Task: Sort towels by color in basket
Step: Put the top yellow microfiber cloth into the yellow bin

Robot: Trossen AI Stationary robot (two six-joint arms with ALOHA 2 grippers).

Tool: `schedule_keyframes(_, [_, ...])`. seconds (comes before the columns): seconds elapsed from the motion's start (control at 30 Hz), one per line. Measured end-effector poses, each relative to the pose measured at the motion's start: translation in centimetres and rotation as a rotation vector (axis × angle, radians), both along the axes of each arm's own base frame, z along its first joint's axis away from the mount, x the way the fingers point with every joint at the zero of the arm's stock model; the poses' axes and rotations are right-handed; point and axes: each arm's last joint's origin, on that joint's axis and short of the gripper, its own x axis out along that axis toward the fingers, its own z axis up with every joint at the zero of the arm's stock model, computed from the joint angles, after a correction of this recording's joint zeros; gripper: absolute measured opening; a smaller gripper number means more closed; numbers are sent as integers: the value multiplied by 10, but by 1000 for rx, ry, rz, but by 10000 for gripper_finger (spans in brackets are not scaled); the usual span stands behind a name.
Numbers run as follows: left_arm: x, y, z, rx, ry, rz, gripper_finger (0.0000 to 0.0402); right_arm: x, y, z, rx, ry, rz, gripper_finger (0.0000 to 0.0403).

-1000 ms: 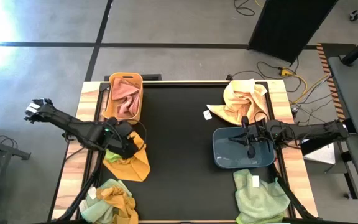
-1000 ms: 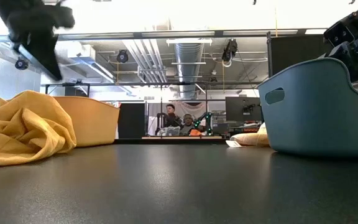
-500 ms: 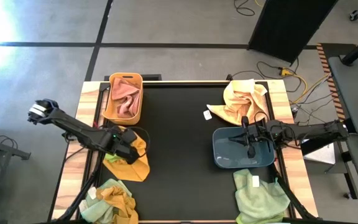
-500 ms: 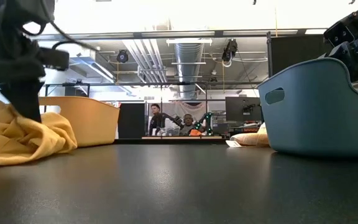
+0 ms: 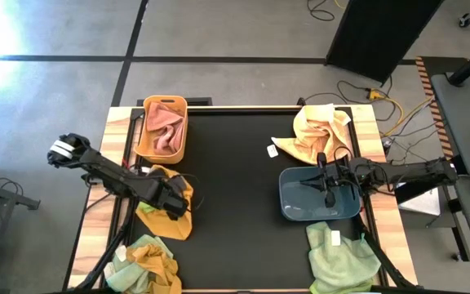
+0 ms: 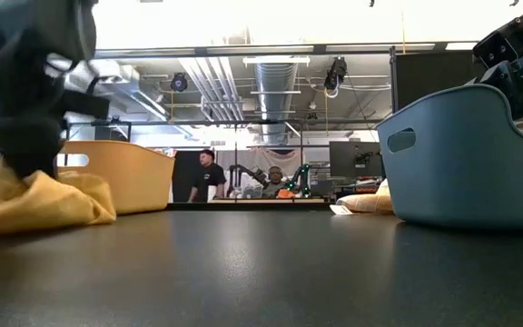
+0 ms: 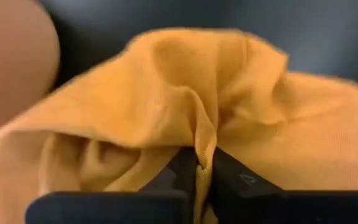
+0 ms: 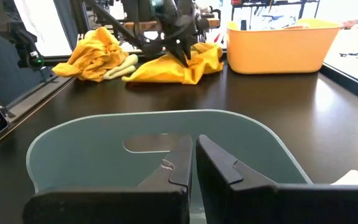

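Observation:
A mustard orange towel [image 5: 168, 219] lies bunched on the black table near its left edge, and my left gripper [image 5: 172, 202] is down on it, shut on a fold. Behind it stands an orange basket [image 5: 147, 131] holding a salmon pink towel [image 5: 164, 126]. My right gripper [image 5: 326, 196] is shut and hangs over the inside of the blue-grey basket [image 5: 296, 208], touching nothing that I can see. A pale peach towel [image 5: 317, 131] lies at the far right and a light green towel [image 5: 341, 260] at the near right. My left gripper pinches a raised fold of the mustard towel [image 7: 201, 134] between its two fingers [image 7: 229, 177]. It comes at the cloth from above, slanting down. The rest of the towel [image 6: 53, 202] lies slack on the table around the fingers.
A pile of green and mustard cloths [image 5: 148, 258] lies at the near left corner. A small white tag [image 5: 272, 150] lies by the peach towel. The table's black middle [image 5: 235, 188] is bare. People move in the room behind the table [image 6: 205, 174].
My left gripper has come down onto the mustard towel and drifted a little toward the table's right and near edges, taking hold of a fold. The towel's hump has been pressed lower while its spread edges stay on the table.

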Motion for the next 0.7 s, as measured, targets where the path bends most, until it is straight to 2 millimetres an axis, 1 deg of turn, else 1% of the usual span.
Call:
schedule_keyframes(0.07, [9, -3, 17, 15, -32, -28, 3, 0, 0, 0, 0, 0, 0, 13])
schedule_keyframes(0.13, [16, -4, 40, 53, -70, -61, 2, 0, 0, 0, 0, 0, 0, 13])
schedule_keyframes(0.2, [20, -4, 68, 114, -110, -83, 1, 0, 0, 0, 0, 0, 0, 13])
schedule_keyframes(0.3, [19, -1, 112, 226, -172, -89, 1, 0, 0, 0, 0, 0, 0, 13])
schedule_keyframes(0.43, [10, 7, 167, 358, -323, -54, 1, 0, 0, 0, 0, 0, 0, 13])
schedule_keyframes(0.53, [-2, 15, 202, 433, -447, -18, 1, 0, 0, 0, 0, 0, 0, 13])
schedule_keyframes(0.63, [-18, 25, 226, 461, -547, 31, 0, 0, 0, 0, 0, 0, 0, 13])
schedule_keyframes(0.7, [-27, 30, 235, 448, -590, 59, 0, 0, 0, 0, 0, 0, 0, 13])
